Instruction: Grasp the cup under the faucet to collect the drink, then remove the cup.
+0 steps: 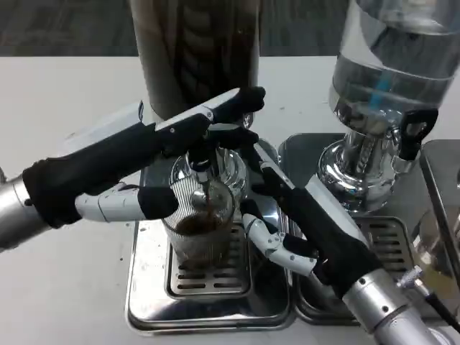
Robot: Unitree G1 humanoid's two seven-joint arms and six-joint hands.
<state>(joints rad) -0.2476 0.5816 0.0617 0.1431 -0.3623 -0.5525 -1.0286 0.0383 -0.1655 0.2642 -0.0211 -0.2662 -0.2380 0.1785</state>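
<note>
The left hand (144,154) reaches in from the left edge, its forearm rising toward the middle of the scene; long upper fingers stretch over the faucet (205,162) of the dark drink dispenser (194,50), resting on its tap, while a lower finger curls toward the left side of the cup (201,226). The right hand (302,215) comes up from the near right corner, its black-covered fingers spread open beside the right wall of the cup and a white-segmented finger bent low beside its base, but this hand does not hold the cup. The cup is clear ribbed plastic, upright on the slotted grille of a shiny steel drip tray (144,287), directly under the faucet, with a thin brown stream falling into the dark liquid pooled inside. To the right stands a second dispenser (388,79), a clear cylinder on a polished chrome base with a black tap, above its own steel tray (381,237). All rest on the white table (57,93).
</note>
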